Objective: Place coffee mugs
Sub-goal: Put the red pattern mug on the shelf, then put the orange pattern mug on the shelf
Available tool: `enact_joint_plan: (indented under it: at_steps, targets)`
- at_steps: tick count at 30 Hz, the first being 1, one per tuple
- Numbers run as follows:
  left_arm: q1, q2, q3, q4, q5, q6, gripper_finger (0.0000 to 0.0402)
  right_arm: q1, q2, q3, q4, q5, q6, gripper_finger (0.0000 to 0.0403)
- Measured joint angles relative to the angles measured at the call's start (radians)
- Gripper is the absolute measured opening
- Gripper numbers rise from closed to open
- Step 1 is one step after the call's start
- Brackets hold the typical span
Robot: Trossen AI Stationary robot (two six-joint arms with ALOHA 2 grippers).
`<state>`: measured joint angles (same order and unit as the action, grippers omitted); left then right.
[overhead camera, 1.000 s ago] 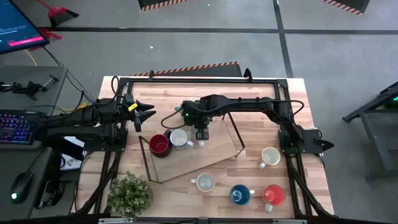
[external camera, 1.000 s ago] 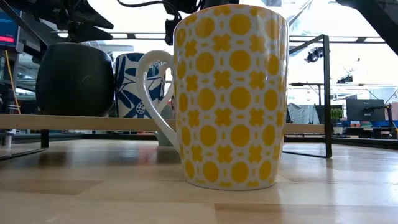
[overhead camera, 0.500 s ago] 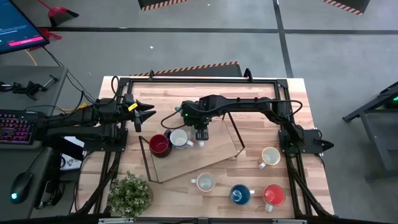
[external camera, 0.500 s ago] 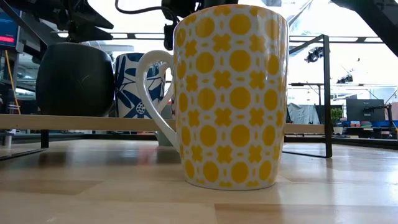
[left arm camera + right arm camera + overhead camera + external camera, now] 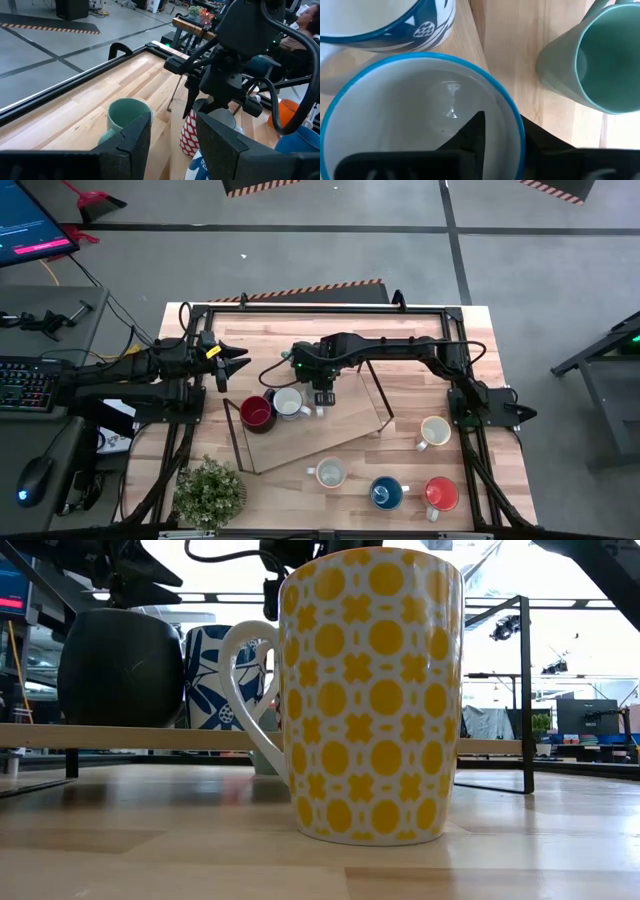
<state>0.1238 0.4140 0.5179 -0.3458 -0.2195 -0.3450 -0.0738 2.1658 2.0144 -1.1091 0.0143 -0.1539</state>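
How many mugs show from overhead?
6: dark red, white on the rack; cream right of it; grey, blue, orange in front. More may hide under the right arm.

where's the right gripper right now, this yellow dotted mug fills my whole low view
Observer: From above, the right gripper is over the raised shelf at mid-table, near a dark red mug.
Operator: is it at a mug
Observer: Yes. Its wrist camera looks straight down into a white mug with a blue rim, and a teal mug stands right beside that one.
Operator: and the left arm
Observer: The left gripper is at the table's left edge, open and empty, pointing toward the shelf.
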Motion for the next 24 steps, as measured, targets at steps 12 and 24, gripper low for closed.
enact_joint_plan:
  at_steps: [12,24]
  targets:
    - [0.000,0.000,0.000,0.000,0.000,0.000,0.0147,0.000,-0.014,0.000,-0.021,-0.002,0.024,0.0098]
    - [0.000,0.000,0.000,0.000,0.000,0.000,0.0147,0.008,-0.090,0.001,-0.034,-0.027,0.078,0.0110]
